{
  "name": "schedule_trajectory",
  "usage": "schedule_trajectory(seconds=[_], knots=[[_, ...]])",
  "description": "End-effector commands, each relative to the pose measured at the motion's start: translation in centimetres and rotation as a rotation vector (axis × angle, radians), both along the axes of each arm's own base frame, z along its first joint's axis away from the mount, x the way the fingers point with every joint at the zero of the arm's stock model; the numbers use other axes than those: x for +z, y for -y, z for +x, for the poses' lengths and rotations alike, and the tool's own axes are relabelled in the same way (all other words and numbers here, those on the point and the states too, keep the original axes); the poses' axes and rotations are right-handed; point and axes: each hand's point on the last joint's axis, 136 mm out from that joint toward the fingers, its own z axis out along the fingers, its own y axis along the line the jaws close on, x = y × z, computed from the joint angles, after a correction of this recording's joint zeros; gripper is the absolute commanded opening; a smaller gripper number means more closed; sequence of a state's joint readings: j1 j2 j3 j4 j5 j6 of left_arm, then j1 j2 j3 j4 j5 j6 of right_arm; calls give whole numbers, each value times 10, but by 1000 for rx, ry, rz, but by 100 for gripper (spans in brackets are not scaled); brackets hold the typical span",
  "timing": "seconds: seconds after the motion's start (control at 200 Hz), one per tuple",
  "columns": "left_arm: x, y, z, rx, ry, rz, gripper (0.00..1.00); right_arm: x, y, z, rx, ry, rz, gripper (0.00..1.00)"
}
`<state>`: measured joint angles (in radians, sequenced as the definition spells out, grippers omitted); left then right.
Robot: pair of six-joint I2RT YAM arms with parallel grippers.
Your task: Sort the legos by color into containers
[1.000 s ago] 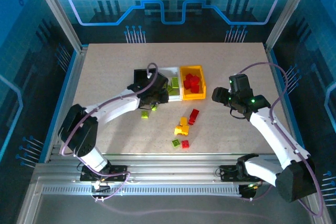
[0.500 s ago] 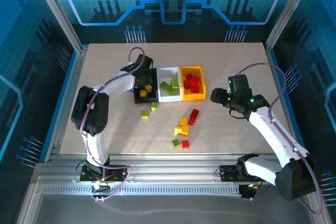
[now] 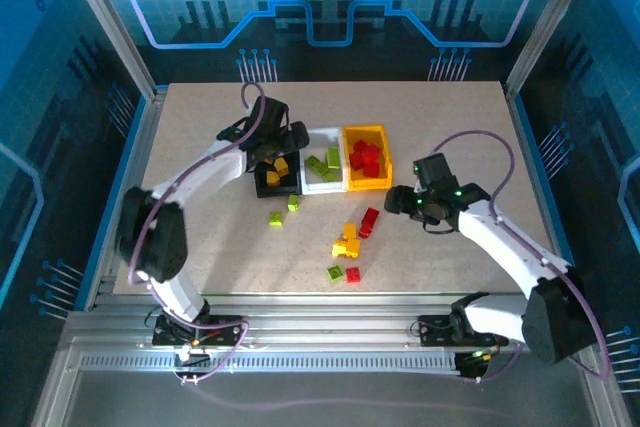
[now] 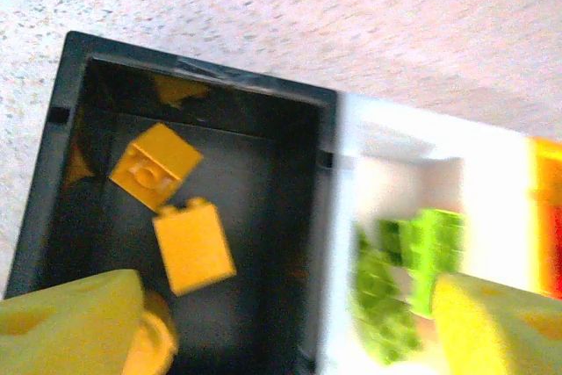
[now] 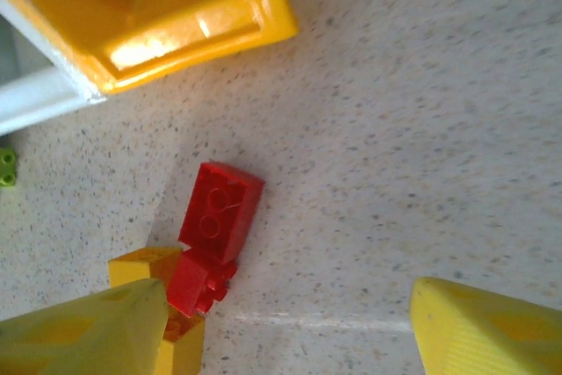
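Well, we take the black bin (image 3: 280, 192) as our landmark on the tabletop (image 3: 200, 117). The left claw (image 4: 285, 296) hangs directly above the black bin, its yellow fingers (image 4: 70, 322) spread wide with nothing between them (no brick is pinched). Inside the black bin lie the yellow-orange bricks (image 4: 193, 246): two flat on its floor, a third partly hidden by one finger. Touching the black bin on its right stands the white bin (image 3: 322, 184), holding lime green bricks (image 3: 325, 162). The yellow-orange bin (image 3: 368, 184) comes next, one bin further from the black bin, with red bricks (image 3: 365, 159) in it.

The right claw (image 5: 288, 296) hovers well to the right of the black bin, beyond the yellow-orange bin and a little nearer the arm bases. Its fingers (image 5: 492, 327) are likewise wide apart and grip nothing. Below it a loose red brick (image 5: 221, 211) lies on the tabletop, touching a smaller red piece (image 5: 200, 280) and a yellow-orange piece (image 5: 140, 263).

Two loose green bricks (image 3: 275, 218) lie just on the near side of the black bin. Farther from the black bin, toward the near right, a green brick (image 3: 335, 272) and a red brick (image 3: 352, 274) sit side by side.
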<state>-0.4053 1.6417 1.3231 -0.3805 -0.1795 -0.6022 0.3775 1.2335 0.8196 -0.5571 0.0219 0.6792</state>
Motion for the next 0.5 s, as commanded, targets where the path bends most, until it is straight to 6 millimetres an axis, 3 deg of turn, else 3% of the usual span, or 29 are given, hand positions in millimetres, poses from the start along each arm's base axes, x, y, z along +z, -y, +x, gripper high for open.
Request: schedule_trajectory(seconds=[0.0, 0.12, 0.165, 0.32, 0.495], knots=[[38, 29, -35, -120, 91, -84, 99, -15, -16, 3, -12, -37, 5, 74], [37, 32, -75, -164, 113, -103, 99, -29, -36, 9, 12, -68, -32, 75], [31, 31, -89, -170, 114, -114, 99, -25, -45, 18, 14, -59, -52, 75], [-4, 12, -131, -145, 62, -124, 99, -36, -51, 30, -21, -77, -141, 75], [-39, -11, -162, -94, 13, -132, 99, -52, -49, 39, -61, -139, -219, 73]])
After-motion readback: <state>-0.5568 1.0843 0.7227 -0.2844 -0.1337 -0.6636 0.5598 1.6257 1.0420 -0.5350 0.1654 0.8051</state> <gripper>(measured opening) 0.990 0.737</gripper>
